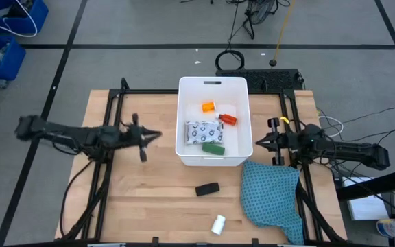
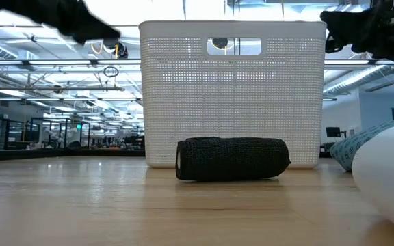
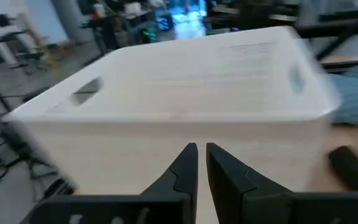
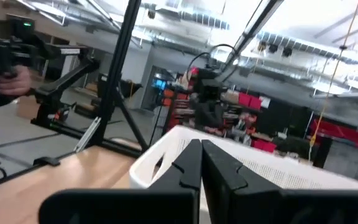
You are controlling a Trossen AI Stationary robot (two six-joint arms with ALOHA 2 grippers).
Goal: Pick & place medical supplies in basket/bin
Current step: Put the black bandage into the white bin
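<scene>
Four supplies already lie in the white tub (image 1: 242, 88) between both empty, closed sets of fingers—left gripper (image 1: 151, 136), right gripper (image 1: 259, 143)—while the black oblong piece (image 1: 207, 189) and small white bottle (image 1: 218, 224) wait on the counter (image 1: 142, 199) beyond them.

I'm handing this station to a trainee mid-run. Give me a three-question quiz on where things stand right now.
1. True or false: the black oblong piece already lies inside the white tub.
2. How many supplies lie in the tub? A) two B) four C) six
3. Fill in: the small white bottle lies on the table beside the teal ____.

Key:
1. False; it lies on the wood in front of the tub.
2. B: the orange vial, small red bottle, dotted packet and green oblong.
3. cloth.

Both the left gripper and right gripper hang shut and empty beside the tub.
</scene>
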